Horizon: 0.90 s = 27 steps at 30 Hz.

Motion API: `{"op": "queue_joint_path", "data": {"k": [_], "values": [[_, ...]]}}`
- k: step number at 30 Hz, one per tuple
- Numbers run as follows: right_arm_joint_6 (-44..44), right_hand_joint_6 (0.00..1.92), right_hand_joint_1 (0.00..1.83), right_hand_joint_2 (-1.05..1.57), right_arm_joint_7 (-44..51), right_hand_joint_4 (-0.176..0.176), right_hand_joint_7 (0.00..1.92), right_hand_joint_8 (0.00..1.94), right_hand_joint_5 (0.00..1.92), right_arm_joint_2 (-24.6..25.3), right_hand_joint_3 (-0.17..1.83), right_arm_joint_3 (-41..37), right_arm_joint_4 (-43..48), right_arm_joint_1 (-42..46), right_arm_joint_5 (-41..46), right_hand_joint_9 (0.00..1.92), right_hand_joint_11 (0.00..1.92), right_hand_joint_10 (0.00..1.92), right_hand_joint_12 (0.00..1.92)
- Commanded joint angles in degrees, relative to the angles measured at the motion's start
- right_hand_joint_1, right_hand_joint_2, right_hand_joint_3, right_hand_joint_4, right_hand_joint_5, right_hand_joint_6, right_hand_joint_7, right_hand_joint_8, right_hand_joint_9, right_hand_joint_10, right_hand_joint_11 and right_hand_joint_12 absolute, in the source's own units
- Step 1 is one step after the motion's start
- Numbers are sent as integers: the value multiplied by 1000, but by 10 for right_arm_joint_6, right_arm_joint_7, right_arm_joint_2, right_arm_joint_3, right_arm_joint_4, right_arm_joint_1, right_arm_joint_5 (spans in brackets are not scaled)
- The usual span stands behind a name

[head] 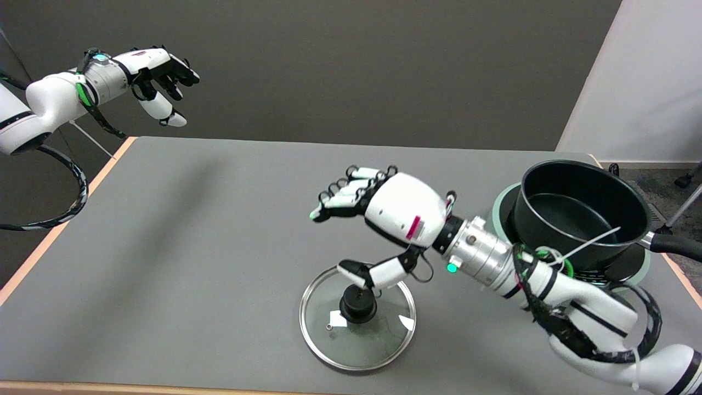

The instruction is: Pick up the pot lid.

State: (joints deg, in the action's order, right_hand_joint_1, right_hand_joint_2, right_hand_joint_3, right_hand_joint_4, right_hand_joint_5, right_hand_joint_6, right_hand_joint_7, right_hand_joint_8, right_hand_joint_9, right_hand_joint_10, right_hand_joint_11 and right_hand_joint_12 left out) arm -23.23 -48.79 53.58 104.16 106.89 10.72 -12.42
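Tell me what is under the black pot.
The black pot stands on a round pale-green-rimmed base on the table. The pot covers the base's middle, so it cannot be seen.

A robotics lab or test room is showing here: a plain grey-topped table with a wooden edge [164, 230] is standing before bare dark grey walls [351, 66], with a black saucepan [584, 211] sitting on a round pale-green-rimmed portable hob [502, 206].
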Motion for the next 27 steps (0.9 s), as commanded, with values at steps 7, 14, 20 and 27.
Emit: {"op": "queue_joint_path", "data": {"k": [7,14,20,27], "values": [[57,337,822,611,78,13,693,247,637,44,865,79,4,58,-34,659,429,470,1053],[72,321,826,600,73,9,688,246,612,45,886,77,3,62,-68,648,429,481,1047],[71,293,839,589,72,16,666,240,592,31,891,74,4,58,-82,640,421,461,1035],[92,283,892,552,72,28,638,212,567,9,957,72,5,58,-107,609,406,460,976]]}}
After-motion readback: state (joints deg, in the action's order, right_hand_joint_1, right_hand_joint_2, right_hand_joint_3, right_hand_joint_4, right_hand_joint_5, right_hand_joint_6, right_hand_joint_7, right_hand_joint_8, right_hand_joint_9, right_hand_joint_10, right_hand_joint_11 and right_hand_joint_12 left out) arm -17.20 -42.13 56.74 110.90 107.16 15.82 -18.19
